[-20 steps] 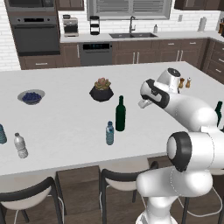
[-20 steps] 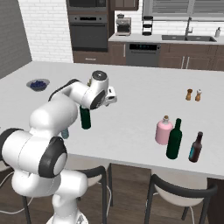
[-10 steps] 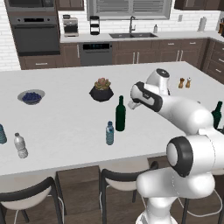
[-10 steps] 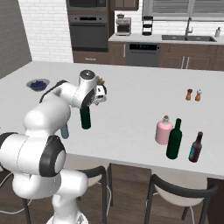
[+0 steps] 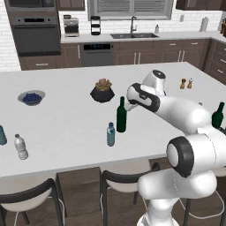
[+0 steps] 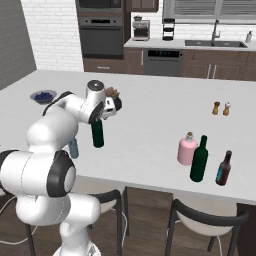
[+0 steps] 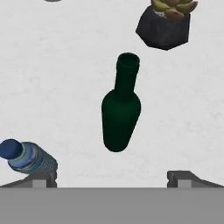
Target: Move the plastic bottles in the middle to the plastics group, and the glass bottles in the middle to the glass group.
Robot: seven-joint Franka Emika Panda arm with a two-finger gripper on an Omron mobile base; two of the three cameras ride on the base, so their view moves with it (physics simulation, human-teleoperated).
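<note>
- The step in hand looks like the reach for the dark green wine bottle [image 5: 121, 116], which stands upright on the white worktop [image 5: 66, 119] in the middle, not yet held.
- The fingers [image 7: 111, 180] hang above and just behind that wine bottle, spread wide and holding nothing; in the hand view both tips [image 7: 43, 178] sit well to either side of the bottle's body.
- Taking the wine bottle as landmark: the small blue water bottle [image 5: 111, 134] stands just beside it on the stool side, and the dark potted succulent [image 5: 103, 90] stands near it on the far side.
- The descent should keep the bottle centred between the tips, since one tip is close to the water bottle's cap [image 7: 10, 148] and could tip it.
- I would close on the wide body or the shoulder below the neck [image 7: 126, 75]; the glass is probably smooth and the bottle tall, so a low, square grip should resist swinging.
- Lift straight up before carrying it off, to clear the succulent.
- Its likely goal is the other green wine bottle [image 6: 199, 159], well apart from the landmark, beside the pink bottle [image 6: 188, 149] and a brown bottle [image 6: 223, 168].
</note>
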